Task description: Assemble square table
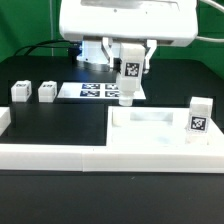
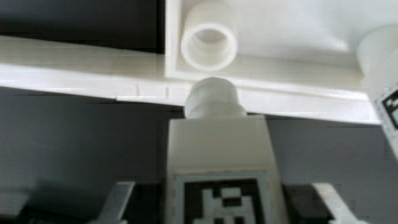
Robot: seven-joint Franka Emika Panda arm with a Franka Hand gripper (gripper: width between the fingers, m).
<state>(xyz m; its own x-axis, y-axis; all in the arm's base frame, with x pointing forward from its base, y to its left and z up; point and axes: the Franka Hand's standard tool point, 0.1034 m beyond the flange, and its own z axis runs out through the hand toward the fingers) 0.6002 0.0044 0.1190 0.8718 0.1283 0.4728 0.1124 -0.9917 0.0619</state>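
My gripper (image 1: 129,72) is shut on a white tagged leg (image 1: 126,88) and holds it upright over the near-left corner of the square tabletop (image 1: 150,128). In the wrist view the leg (image 2: 217,140) points its round peg toward a round corner socket (image 2: 212,42) in the tabletop (image 2: 285,60), with the peg still short of the socket; the gripper (image 2: 226,205) has a finger (image 2: 121,203) on either side. A second leg (image 1: 197,115) stands upright at the tabletop's right end. Two loose legs (image 1: 20,92) (image 1: 46,92) lie on the black table on the exterior view's left.
The marker board (image 1: 100,92) lies flat behind the held leg. A long low white border wall (image 1: 55,152) runs along the front and turns up the exterior view's left side (image 1: 5,120). The tabletop rests against this wall.
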